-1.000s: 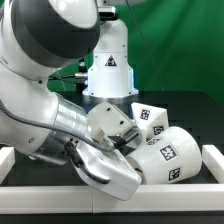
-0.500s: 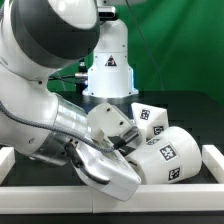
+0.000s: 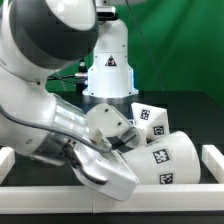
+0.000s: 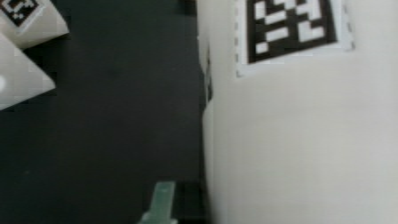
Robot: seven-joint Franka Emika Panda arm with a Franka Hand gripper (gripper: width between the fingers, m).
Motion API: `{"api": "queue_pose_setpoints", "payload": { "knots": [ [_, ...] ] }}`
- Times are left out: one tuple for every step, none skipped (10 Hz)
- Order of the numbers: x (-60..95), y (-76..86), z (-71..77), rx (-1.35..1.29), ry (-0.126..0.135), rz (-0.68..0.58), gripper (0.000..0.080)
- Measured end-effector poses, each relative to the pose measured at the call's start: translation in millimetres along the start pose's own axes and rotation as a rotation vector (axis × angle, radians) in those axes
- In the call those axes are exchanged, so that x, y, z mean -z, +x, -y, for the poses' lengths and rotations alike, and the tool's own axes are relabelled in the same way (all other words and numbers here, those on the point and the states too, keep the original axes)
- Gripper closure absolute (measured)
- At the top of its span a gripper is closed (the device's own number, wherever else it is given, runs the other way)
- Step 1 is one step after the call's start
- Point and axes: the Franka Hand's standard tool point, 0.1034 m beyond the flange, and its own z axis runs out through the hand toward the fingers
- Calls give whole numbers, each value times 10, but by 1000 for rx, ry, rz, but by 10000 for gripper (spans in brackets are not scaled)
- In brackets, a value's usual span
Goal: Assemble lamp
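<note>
The lamp shade (image 3: pixel 165 160), a large white cone with square tags, lies on its side at the front of the exterior view's right. My gripper (image 3: pixel 133 148) reaches down at the shade's near rim, its fingers mostly hidden by the hand. In the wrist view the shade's wall (image 4: pixel 302 130) fills one side. One greenish fingertip (image 4: pixel 164 200) shows just outside the wall and the other finger is hidden by it. The gripper (image 4: pixel 199 205) looks shut on the wall. The blocky base (image 3: pixel 150 115) stands just behind the shade. The bulb is hidden.
A white rail (image 3: pixel 120 205) runs along the table's front edge, with raised white ends at both sides (image 3: pixel 213 158). The robot's pedestal (image 3: pixel 110 65) stands behind the base. A white tagged part (image 4: pixel 18 50) shows at the wrist view's corner.
The shade has tilted and shifted a little toward the exterior view's left as my gripper closed; its tags sit at a new angle. The base has not moved.
</note>
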Motion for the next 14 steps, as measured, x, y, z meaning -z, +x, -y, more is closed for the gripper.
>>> {"api": "queue_pose_setpoints", "payload": {
  "knots": [
    [168, 36, -44, 37, -4, -20, 753],
    [336, 69, -128, 82, -7, -17, 753],
    [563, 129, -220, 145, -21, -65, 753],
    [818, 105, -295, 206, -49, -138, 752],
    [1003, -1, -325, 250, -92, -198, 752],
    [1093, -180, -287, 259, -149, -239, 752],
    [1131, -378, -124, 262, -192, -305, 752],
    [1151, -370, 31, 310, -156, -379, 752],
    [1154, -390, 85, 323, -125, -437, 752],
    [1166, -409, 156, 345, -87, -534, 752],
    [1143, -450, 136, 381, -85, -575, 752],
    [1277, -433, 84, 463, -105, -653, 752],
    [1432, -418, -25, 562, -134, -714, 752],
    [1583, -381, -72, 650, -155, -840, 752]
  ]
}}
